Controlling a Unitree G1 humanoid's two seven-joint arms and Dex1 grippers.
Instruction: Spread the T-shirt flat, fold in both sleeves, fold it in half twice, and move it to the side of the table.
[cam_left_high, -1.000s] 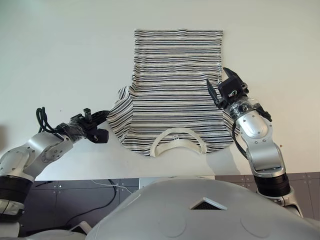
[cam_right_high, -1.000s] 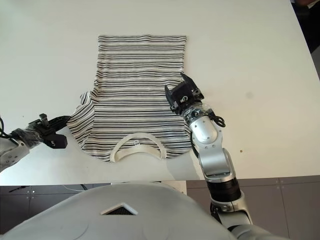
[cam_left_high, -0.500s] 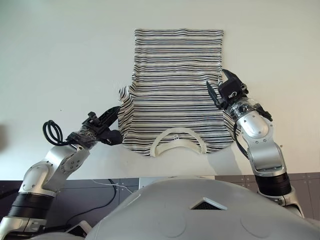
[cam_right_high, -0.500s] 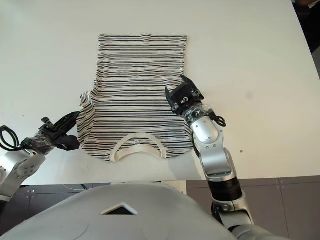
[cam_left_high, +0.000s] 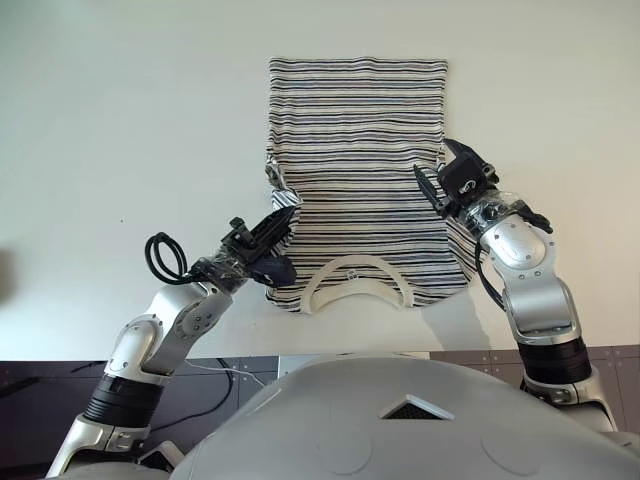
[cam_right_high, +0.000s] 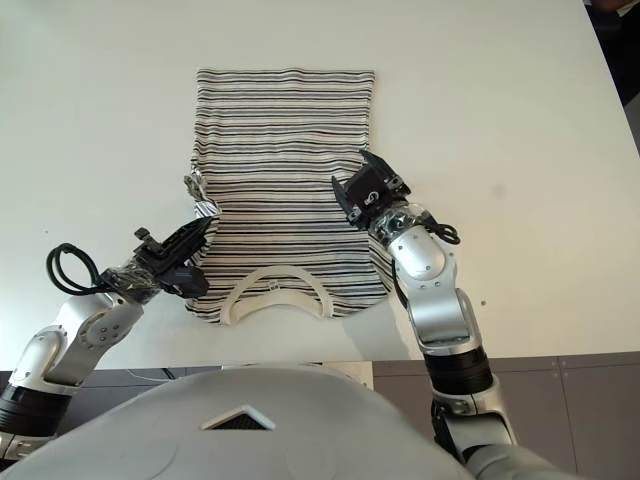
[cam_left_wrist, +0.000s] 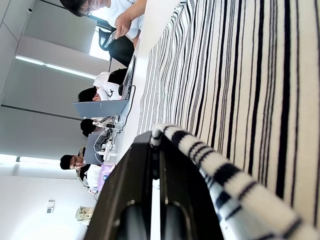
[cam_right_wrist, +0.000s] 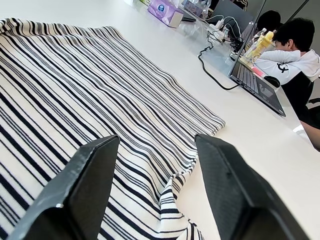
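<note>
Striped T-shirt (cam_left_high: 355, 130) lies flat on the table (cam_left_high: 120, 120), long axis running away from its collar (cam_left_high: 355, 293), and we pinch the left sleeve (cam_left_high: 278, 195) in our left gripper (cam_left_high: 275, 225) just left of that collar, our right gripper (cam_left_high: 440, 168) half open over the shirt's right edge.

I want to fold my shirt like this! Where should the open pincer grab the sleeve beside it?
Take the sleeve by its loose outer edge, probably coming in from the side. The shirt lies flat on the table, so only that raised edge, between the open fingers of the right pincer, offers something to pinch.
</note>
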